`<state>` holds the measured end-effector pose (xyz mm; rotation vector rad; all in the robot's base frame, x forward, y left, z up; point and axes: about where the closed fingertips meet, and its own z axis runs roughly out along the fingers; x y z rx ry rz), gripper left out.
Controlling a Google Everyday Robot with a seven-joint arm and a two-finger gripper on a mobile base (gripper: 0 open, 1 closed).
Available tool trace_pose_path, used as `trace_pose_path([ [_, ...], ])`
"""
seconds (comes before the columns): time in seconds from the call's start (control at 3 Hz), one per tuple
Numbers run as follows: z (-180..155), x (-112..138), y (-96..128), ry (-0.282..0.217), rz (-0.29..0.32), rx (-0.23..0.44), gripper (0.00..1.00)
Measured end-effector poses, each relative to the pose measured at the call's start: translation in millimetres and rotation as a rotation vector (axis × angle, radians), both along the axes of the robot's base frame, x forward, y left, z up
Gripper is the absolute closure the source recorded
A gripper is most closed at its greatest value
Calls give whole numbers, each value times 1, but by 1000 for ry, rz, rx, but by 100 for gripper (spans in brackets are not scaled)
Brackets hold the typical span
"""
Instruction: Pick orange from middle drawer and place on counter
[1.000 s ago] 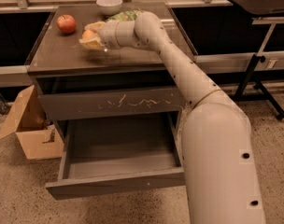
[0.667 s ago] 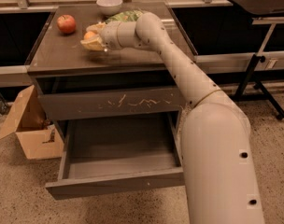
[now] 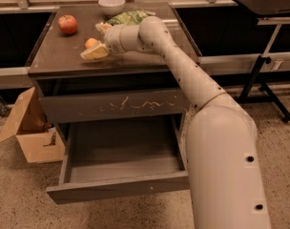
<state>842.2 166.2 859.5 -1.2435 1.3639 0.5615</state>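
your gripper sat spread wide, fingers flanking the orange on the counter; arm stretched out toward 10 o'clock.

No word, number or brand is showing legibly anywhere in this view. The open brown cardboard box on the floor is carrying a small dark mark on its side, perhaps a printed symbol, but no letter is coming through. The pale streaks on the grey drawer front are looking like scratches, not writing. The cream-white two-finger gripper is hanging over the glossy grey-brown counter, just beside the small round orange fruit, and is bearing no marking.
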Motion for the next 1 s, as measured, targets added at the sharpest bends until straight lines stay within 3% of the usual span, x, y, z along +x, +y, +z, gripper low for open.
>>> trace_pose_path([
  [0.33,4,0,-3,-16,-8,-4,0],
  [0.67,29,-3,-25,-85,-67,-4,0],
  [1.0,49,-12,-59,-157,-172,5,0],
])
